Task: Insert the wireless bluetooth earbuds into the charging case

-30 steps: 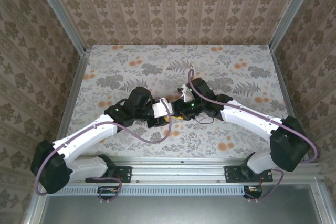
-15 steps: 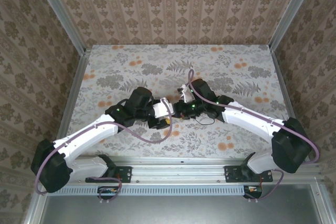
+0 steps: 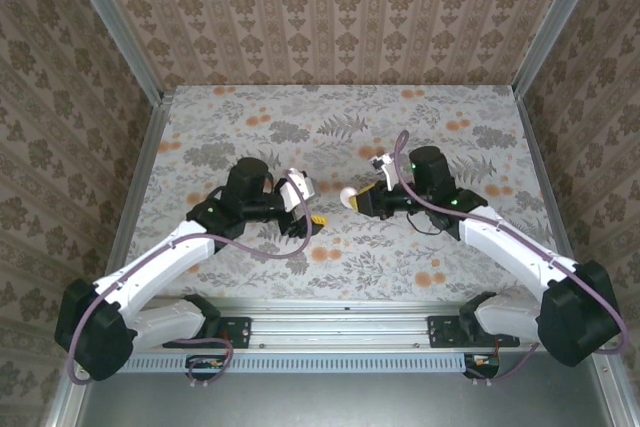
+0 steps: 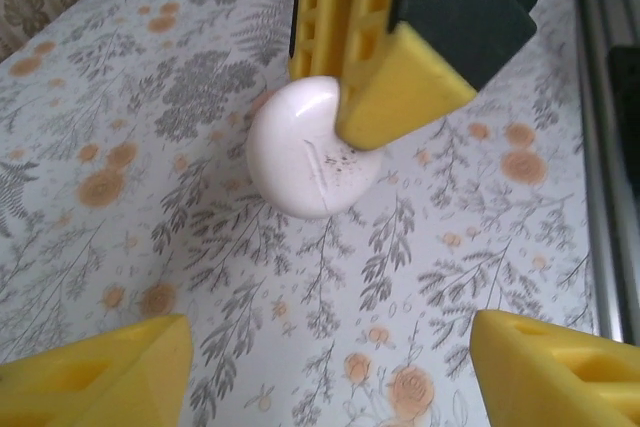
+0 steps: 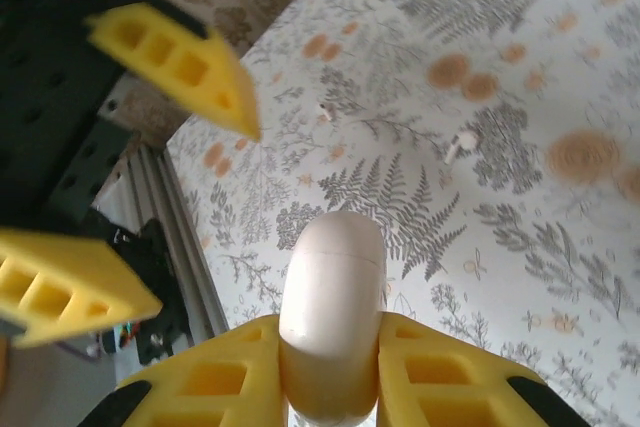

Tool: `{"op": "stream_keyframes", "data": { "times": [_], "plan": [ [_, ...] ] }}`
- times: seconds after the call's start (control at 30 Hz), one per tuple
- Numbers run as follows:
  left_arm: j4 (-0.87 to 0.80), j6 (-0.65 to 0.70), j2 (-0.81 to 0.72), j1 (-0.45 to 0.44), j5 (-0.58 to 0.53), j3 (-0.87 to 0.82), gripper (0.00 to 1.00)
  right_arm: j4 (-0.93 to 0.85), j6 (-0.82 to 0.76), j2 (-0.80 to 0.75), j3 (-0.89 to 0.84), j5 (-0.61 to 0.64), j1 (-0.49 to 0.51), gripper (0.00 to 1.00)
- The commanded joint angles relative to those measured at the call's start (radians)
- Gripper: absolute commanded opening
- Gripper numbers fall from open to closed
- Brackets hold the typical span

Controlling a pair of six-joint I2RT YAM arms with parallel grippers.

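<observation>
From above, a floral surface (image 3: 250,112) is seen, walled by patterned wallpaper (image 3: 330,7). The charging case (image 3: 347,196) is clamped in the right gripper (image 3: 355,198). At the left wrist, the left gripper (image 4: 330,367) is spread open. At the right wrist, the charging case is seen shut, and an earbud (image 5: 462,144) lies on the surface.
</observation>
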Motion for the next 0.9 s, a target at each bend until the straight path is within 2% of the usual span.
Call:
{"op": "stream_keyframes", "data": {
  "times": [0.0, 0.13, 0.23, 0.43, 0.7, 0.87],
  "plan": [
    [0.101, -0.087, -0.007, 0.018, 0.153, -0.024, 0.71, -0.02, -0.352, -0.038, 0.008, -0.155, -0.008, 0.23],
    [0.127, -0.081, 0.005, 0.018, 0.22, -0.025, 0.69, -0.164, -0.608, -0.032, 0.053, -0.251, -0.016, 0.23],
    [0.097, -0.05, 0.024, 0.014, 0.257, -0.005, 0.67, -0.24, -0.735, -0.019, 0.081, -0.294, -0.016, 0.22],
    [0.052, 0.063, 0.034, -0.012, 0.285, 0.013, 0.65, -0.273, -0.802, 0.009, 0.115, -0.326, -0.016, 0.23],
    [0.064, 0.081, 0.043, -0.023, 0.287, 0.028, 0.65, -0.266, -0.809, 0.019, 0.118, -0.357, -0.014, 0.23],
    [0.066, 0.082, 0.057, -0.036, 0.29, 0.03, 0.61, -0.254, -0.806, 0.025, 0.117, -0.361, -0.006, 0.23]
  ]
}}
